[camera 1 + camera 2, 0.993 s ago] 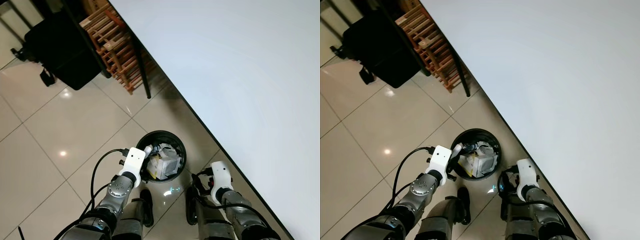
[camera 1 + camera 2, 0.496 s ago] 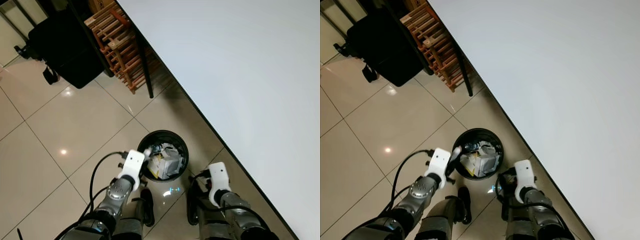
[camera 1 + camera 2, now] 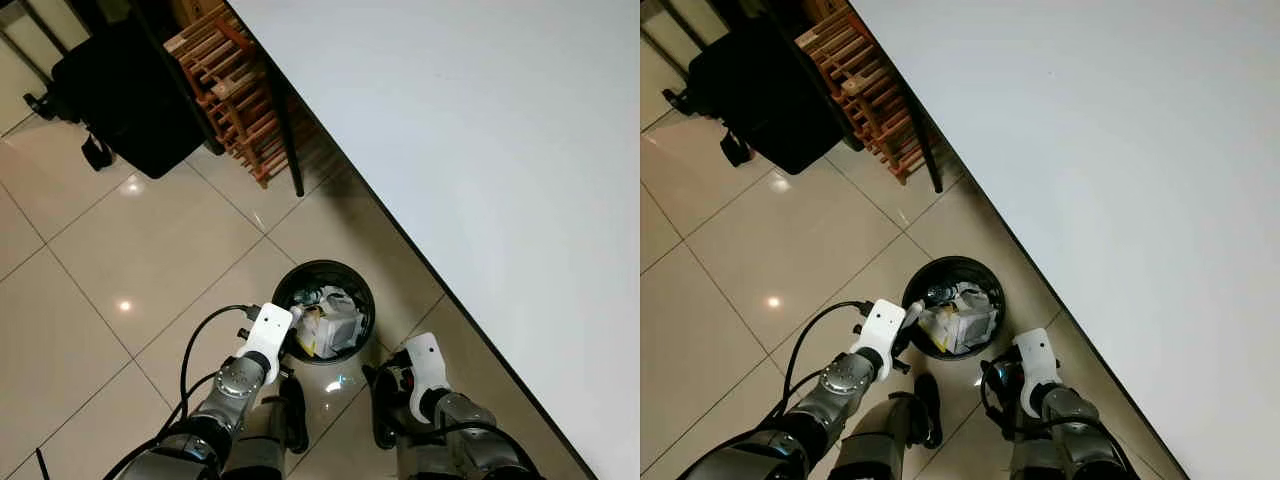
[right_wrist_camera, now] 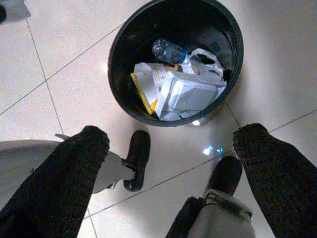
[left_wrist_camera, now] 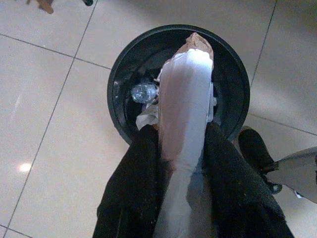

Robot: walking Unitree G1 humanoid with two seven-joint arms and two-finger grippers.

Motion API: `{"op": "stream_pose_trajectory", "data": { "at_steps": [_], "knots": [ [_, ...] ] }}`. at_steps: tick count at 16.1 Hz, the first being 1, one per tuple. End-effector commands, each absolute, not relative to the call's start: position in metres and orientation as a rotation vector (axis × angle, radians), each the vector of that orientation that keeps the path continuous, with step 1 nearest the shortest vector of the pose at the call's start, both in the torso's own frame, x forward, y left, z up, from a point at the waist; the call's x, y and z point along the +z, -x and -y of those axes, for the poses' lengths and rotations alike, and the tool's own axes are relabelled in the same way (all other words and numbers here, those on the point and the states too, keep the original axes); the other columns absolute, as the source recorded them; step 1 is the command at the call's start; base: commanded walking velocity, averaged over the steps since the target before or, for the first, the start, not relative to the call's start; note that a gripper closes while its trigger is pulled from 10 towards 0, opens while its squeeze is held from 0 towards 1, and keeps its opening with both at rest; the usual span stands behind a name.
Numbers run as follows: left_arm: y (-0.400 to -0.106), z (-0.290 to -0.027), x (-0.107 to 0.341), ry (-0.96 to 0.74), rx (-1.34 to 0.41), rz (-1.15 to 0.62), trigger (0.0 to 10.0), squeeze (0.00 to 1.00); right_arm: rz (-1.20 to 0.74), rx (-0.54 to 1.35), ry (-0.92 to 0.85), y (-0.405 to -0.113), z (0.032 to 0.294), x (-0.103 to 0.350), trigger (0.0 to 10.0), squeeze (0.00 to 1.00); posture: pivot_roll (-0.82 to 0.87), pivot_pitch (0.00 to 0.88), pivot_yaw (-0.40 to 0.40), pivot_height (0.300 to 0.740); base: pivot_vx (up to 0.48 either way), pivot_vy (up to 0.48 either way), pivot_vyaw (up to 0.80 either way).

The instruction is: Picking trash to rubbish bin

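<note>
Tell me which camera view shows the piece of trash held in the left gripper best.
The left wrist view: the pale wrapper runs up between the left gripper fingers, its tip over the black bin. The eye views catch just a small white bit at the bin's rim. In the right wrist view I cannot make it out.

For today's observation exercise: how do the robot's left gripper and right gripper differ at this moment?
The left gripper is shut on a pale wrapper, while the right gripper is open, holding nothing. The left gripper hangs over the black rubbish bin, its wrapper reaching above the opening; the right gripper sits back over the floor tiles, near the robot's feet. Both point down towards the bin.
</note>
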State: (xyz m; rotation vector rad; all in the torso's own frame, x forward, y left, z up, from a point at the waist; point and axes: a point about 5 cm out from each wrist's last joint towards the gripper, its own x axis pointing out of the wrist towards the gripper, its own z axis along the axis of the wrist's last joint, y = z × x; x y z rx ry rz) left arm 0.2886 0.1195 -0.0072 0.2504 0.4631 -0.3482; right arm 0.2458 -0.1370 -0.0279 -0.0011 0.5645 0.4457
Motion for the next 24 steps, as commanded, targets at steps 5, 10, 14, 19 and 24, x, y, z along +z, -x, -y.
{"op": "stream_pose_trajectory", "data": {
  "at_steps": [5,10,14,19,24],
  "knots": [
    [-0.28,-0.125,-0.017,-0.3,-0.361,-0.52,10.0,0.0,-0.607,0.46,-0.006,-0.234,0.138,-0.035,10.0,0.0,-0.02,0.398,0.091,0.74,0.0,0.0,0.0],
    [-0.293,-0.124,-0.005,-0.344,-0.349,-0.465,10.0,0.0,-0.5,0.488,-0.033,-0.25,0.126,-0.014,10.0,0.0,-0.02,0.403,0.09,0.74,0.0,0.0,0.0],
    [-0.296,-0.124,-0.002,-0.345,-0.343,-0.456,10.0,0.0,-0.476,0.506,-0.036,-0.254,0.12,-0.008,10.0,0.0,-0.02,0.404,0.091,0.74,0.0,0.0,0.0],
    [-0.298,-0.123,0.0,-0.357,-0.347,-0.45,10.0,0.32,-0.477,0.505,-0.037,-0.252,0.12,-0.007,10.0,0.0,-0.02,0.401,0.089,0.74,0.0,0.0,0.0],
    [-0.301,-0.124,0.003,-0.371,-0.341,-0.442,10.0,1.0,-0.485,0.501,-0.034,-0.25,0.122,-0.007,10.0,0.0,-0.02,0.397,0.089,0.74,0.0,0.0,0.0]
  ]
}}
